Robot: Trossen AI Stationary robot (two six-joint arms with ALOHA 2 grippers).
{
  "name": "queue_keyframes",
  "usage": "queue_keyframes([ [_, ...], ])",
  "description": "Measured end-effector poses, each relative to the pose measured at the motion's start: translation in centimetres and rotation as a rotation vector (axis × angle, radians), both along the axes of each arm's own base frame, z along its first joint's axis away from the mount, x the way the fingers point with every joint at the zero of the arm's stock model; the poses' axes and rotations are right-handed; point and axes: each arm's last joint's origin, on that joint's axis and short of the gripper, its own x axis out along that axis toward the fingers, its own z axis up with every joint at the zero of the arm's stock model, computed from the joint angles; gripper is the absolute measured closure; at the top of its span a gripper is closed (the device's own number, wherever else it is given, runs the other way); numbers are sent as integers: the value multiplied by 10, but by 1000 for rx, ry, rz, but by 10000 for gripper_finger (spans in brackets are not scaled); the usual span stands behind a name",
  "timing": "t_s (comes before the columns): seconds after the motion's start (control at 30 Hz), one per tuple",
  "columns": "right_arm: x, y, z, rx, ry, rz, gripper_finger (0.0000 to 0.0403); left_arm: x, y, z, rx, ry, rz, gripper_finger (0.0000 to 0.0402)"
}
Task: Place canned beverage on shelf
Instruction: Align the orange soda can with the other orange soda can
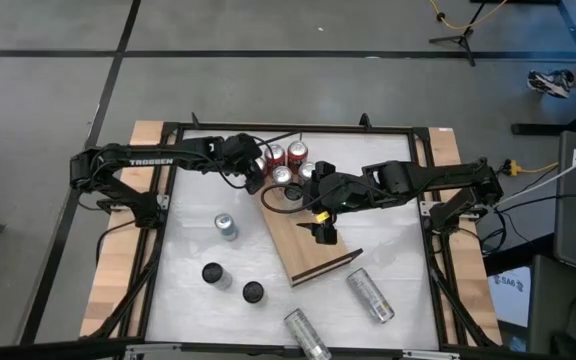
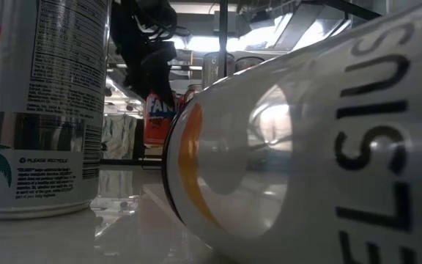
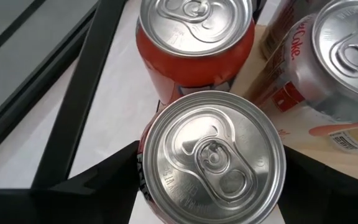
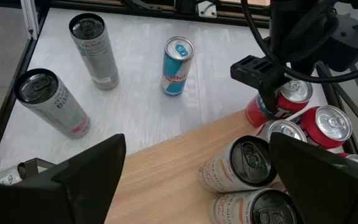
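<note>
A red can with a silver top (image 3: 213, 155) is upright between the fingers of my left gripper (image 1: 258, 172), which is shut on it. The can is beside the far corner of the shelf (image 1: 303, 240), a light wooden board lying on the white table. Another red can (image 3: 194, 43) stands just behind it. Silver-white cans (image 4: 241, 165) stand on the shelf's far end. My right gripper (image 4: 197, 180) hangs open above the shelf with nothing between its fingers. My left gripper pinches the red can's upper wall (image 3: 143, 171), just below the rim, one finger on each opposite side. The fingers slant down at it from the table's left. The can is upright, its foot (image 4: 253, 119) in the air above the tabletop by the shelf's corner.
A blue Red Bull can (image 1: 226, 227) stands left of the shelf. Two black-topped cans (image 1: 213, 274) (image 1: 253, 292) stand nearer the front. Two tall silver cans (image 1: 370, 296) (image 1: 306, 335) lie near the front right, and one of them fills the low view (image 2: 306, 147).
</note>
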Motion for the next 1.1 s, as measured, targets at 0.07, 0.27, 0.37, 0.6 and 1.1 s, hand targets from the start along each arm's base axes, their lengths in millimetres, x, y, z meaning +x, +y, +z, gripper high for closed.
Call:
queue_keyframes([
  [0.07, 0, 0, 0, 0, 0, 0, 11, 0, 0, 0, -3, -1, -3, 112],
  [0.27, 0, 0, 0, 0, 0, 0, 11, 1, -1, 0, -31, -10, -26, 112],
  [0.37, 0, 0, 0, 0, 0, 0, 11, 1, -1, 0, -34, -11, -28, 112],
  [0.6, 0, 0, 0, 0, 0, 0, 11, 0, -1, 0, -40, -18, 7, 112],
  [1.1, 0, 0, 0, 0, 0, 0, 11, 0, -1, -1, -38, -5, 3, 59],
])
